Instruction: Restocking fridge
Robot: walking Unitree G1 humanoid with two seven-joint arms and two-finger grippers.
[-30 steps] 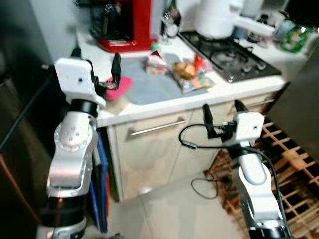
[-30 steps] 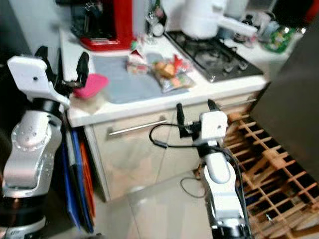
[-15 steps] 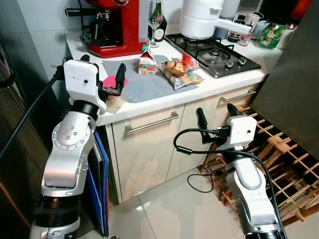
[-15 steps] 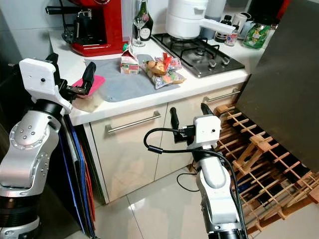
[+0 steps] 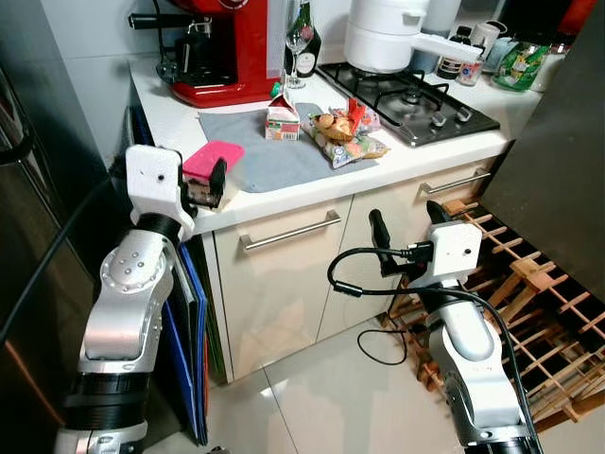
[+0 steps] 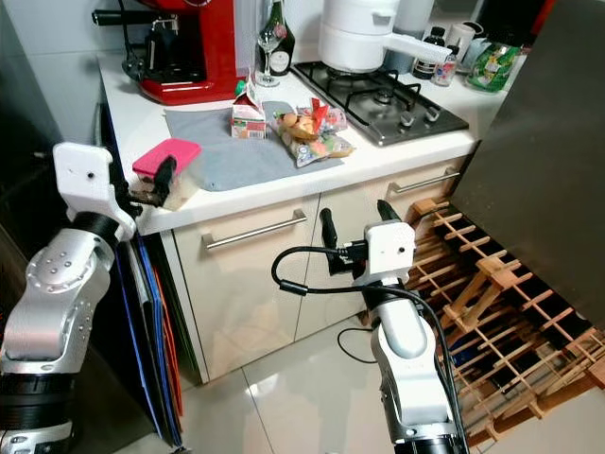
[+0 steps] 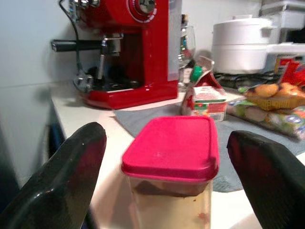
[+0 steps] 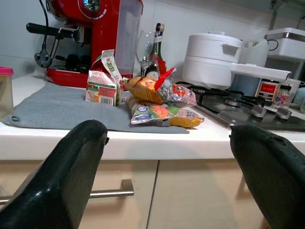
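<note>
Two end effectors in the left eye view. Left end effector (image 5: pixel 201 185) at the desk (image 5: pixel 170 118) corner, fingers spread wide, on either side of a clear container with a pink lid (image 5: pixel 213 161) standing upright near the desk edge. Right end effector (image 5: pixel 405 222) lower, in front of the cabinet drawer handle (image 5: pixel 288 233), fingers wide apart, nothing between them. Grey mat (image 5: pixel 260 151) beside the container carries a small carton (image 5: pixel 282 117) and a bag of produce (image 5: pixel 342 135). Red coffee machine (image 5: pixel 222 47) at the back, white pot (image 5: pixel 388 33) on the gas hob (image 5: pixel 411 95). Wooden rack (image 5: pixel 529 293) on the floor to the right.

Right eye view: same layout; blue and orange flat boards (image 6: pixel 151 322) stand on edge beside the cabinet.

Left wrist view: container sits between the two spread fingers (image 7: pixel 71 167), touching neither; pale contents under the lid.

Right wrist view: fingers (image 8: pixel 71 162) wide, looking across the desk edge at carton, produce bag, wine glass (image 8: pixel 144 45) and bottle (image 8: pixel 157 43).
</note>
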